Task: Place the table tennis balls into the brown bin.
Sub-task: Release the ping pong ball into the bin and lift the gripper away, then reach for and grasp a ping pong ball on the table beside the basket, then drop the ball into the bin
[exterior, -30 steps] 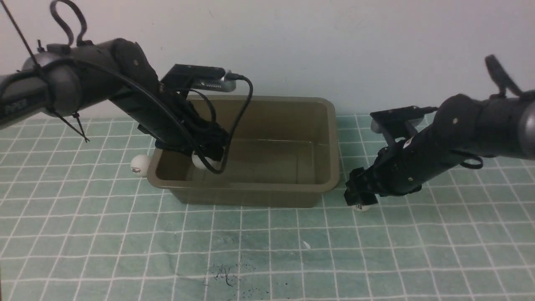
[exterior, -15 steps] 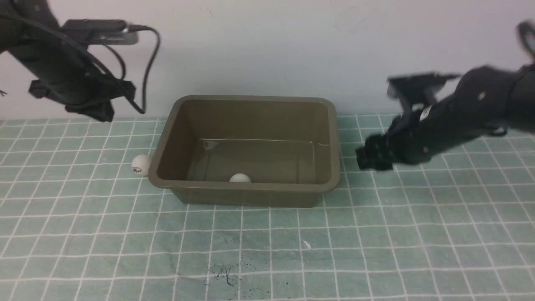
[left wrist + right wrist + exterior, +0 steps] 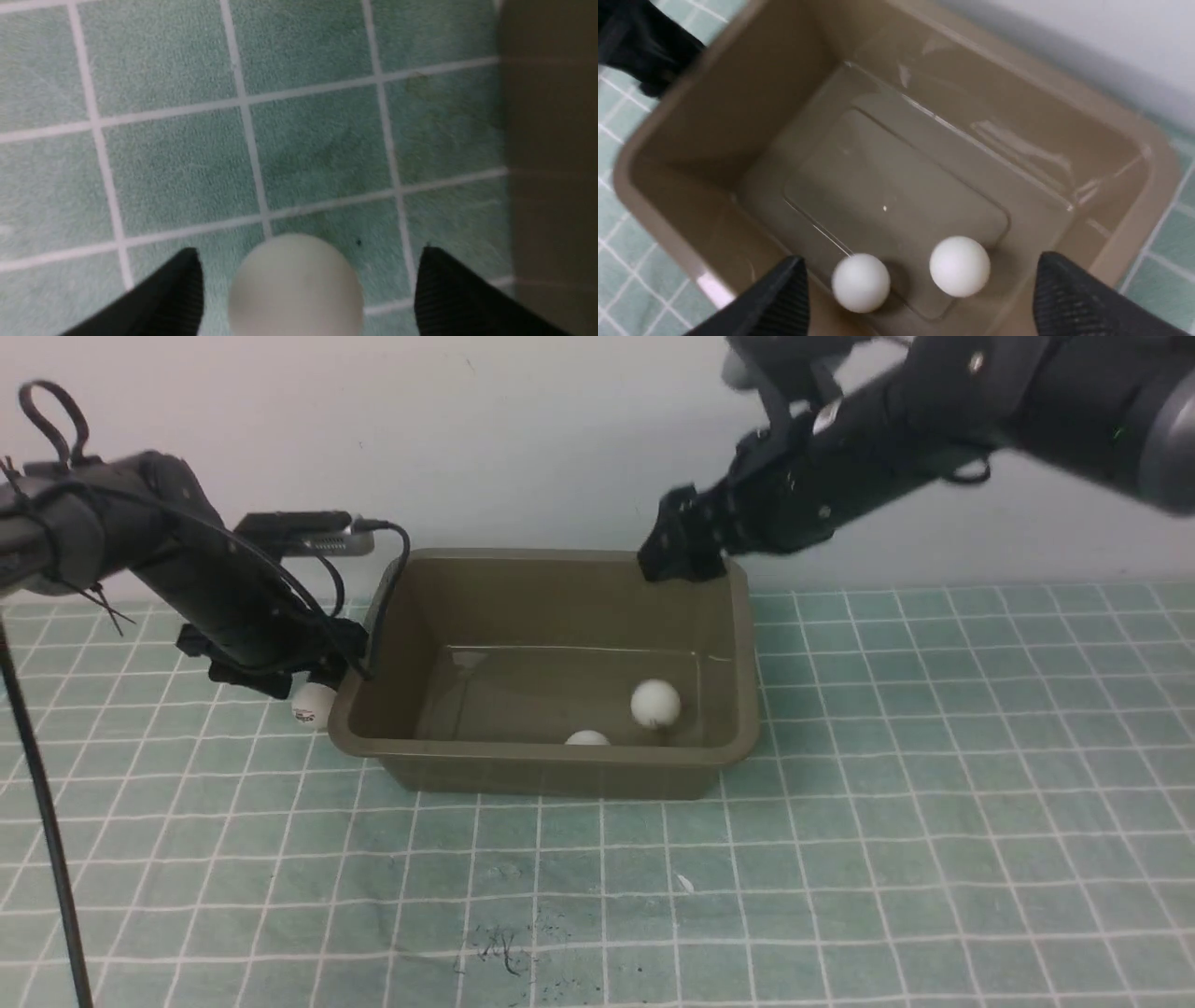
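Bin (image 3: 560,752), brown, one: stands open side up on the green gridded surface (image 3: 840,859), toward its far edge. Balls, white, three. Two lie on the bin's floor by its near wall, close together but apart: one (image 3: 655,703) toward the right end, one (image 3: 587,738) half hidden behind the near rim. Third ball (image 3: 313,707) rests on the surface outside, just beside the bin's left end. Left fingers (image 3: 182,284): spread, one on either side of the third ball, no contact visible. Right fingers (image 3: 1064,289): spread, empty, above the bin's far right corner.
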